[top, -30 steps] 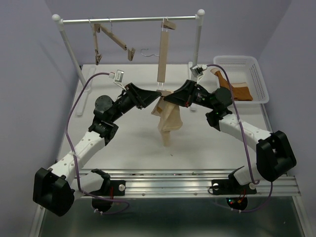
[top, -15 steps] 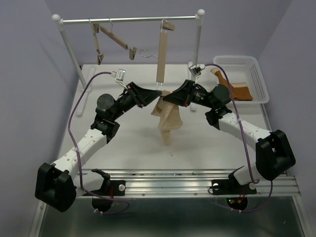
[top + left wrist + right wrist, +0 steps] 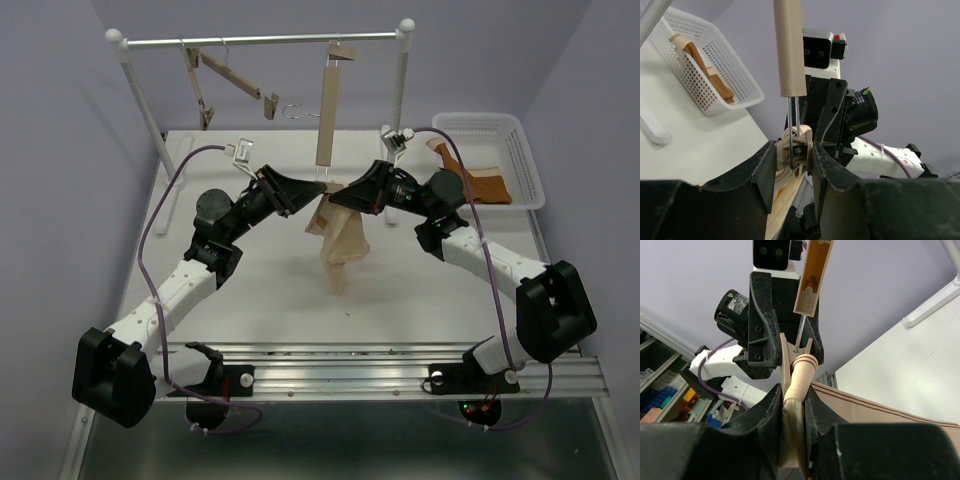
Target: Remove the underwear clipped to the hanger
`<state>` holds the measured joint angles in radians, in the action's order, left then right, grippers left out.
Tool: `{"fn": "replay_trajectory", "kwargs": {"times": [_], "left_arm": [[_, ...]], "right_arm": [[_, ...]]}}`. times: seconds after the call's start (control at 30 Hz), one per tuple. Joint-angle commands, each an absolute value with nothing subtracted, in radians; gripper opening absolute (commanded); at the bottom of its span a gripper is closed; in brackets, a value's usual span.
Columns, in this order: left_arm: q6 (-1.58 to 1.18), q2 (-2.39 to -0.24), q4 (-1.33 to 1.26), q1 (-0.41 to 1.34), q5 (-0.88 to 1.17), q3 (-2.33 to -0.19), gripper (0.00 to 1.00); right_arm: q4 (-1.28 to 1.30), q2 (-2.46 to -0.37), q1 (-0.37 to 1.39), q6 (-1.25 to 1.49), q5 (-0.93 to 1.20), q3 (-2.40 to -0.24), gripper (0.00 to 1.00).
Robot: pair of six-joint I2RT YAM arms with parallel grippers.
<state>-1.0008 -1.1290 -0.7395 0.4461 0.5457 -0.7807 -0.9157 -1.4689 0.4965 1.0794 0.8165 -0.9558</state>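
Left claw [image 3: 794, 156]: clamped on the hanger's [image 3: 326, 115] lower clip [image 3: 799, 141]
Right claw [image 3: 794, 399]: pinching underwear [image 3: 345, 240] right at that clip
Underwear: hangs limp below

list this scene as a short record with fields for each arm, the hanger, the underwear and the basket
left end effector: closed on the clip at the hanger's lower end
right end effector: closed on bunched underwear just under that clip
hanger: bar near upright, upper end by the rail
underwear: clipped at the top, drooping limp below
basket: white, far right, holds an orange-brown cloth
other hangers: two, tilted, on the rail's left part
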Motion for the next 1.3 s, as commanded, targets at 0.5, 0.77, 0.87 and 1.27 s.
{"fn": "replay_trajectory", "kwargs": {"times": [0.5, 0.77, 0.87, 1.27], "left_arm": [[-1.121, -1.170, -0.913, 0.417, 0.491, -0.811, 0.00], [-1.060, -1.138, -0.847, 0.417, 0.460, -0.836, 0.00], [-1.032, -1.124, -0.801, 0.416, 0.442, -0.838, 0.00], [-0.893, -1.066, -0.581, 0.413, 0.249, -0.850, 0.00]], "right_arm": [[-0.962, -1.483, 0.497, 0.996, 0.974, -1.005, 0.26], [-0.924, -1.489, 0.477, 0.968, 0.948, -1.003, 0.01], [-0.920, -1.477, 0.440, 0.977, 0.928, -0.991, 0.01], [-0.821, -1.414, 0.351, 0.953, 0.920, -0.960, 0.01]]}}
